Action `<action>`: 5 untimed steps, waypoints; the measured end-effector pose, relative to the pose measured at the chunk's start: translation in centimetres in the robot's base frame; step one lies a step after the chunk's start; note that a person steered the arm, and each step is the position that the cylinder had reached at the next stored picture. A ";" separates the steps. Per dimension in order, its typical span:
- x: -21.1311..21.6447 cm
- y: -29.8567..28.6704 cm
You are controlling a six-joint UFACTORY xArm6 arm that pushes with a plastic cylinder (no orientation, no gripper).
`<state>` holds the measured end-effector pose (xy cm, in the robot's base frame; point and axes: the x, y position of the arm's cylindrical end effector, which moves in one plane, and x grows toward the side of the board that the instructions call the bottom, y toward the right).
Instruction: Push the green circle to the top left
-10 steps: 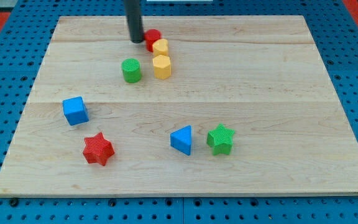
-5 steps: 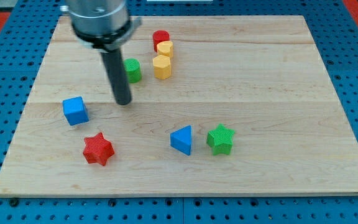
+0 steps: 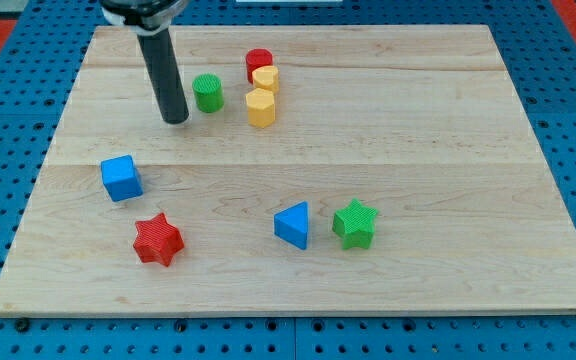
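The green circle (image 3: 207, 93) stands in the upper middle-left of the wooden board (image 3: 448, 150). My tip (image 3: 175, 118) rests on the board just left of and slightly below the green circle, with a small gap between them. The dark rod rises from the tip toward the view's top left.
A red circle (image 3: 259, 62), a yellow block (image 3: 265, 78) and a yellow hexagon (image 3: 260, 107) cluster right of the green circle. A blue cube (image 3: 121, 178) and a red star (image 3: 157, 240) lie at lower left. A blue triangle (image 3: 292, 224) and a green star (image 3: 354, 223) lie at lower middle.
My tip went from beside the red circle down past the green circle, then back up to its left. The green circle has shifted up and slightly left.
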<state>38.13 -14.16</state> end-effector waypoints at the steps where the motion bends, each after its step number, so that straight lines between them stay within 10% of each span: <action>1: 0.0 2.5; 5: -9.5 0.3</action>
<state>28.63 -13.82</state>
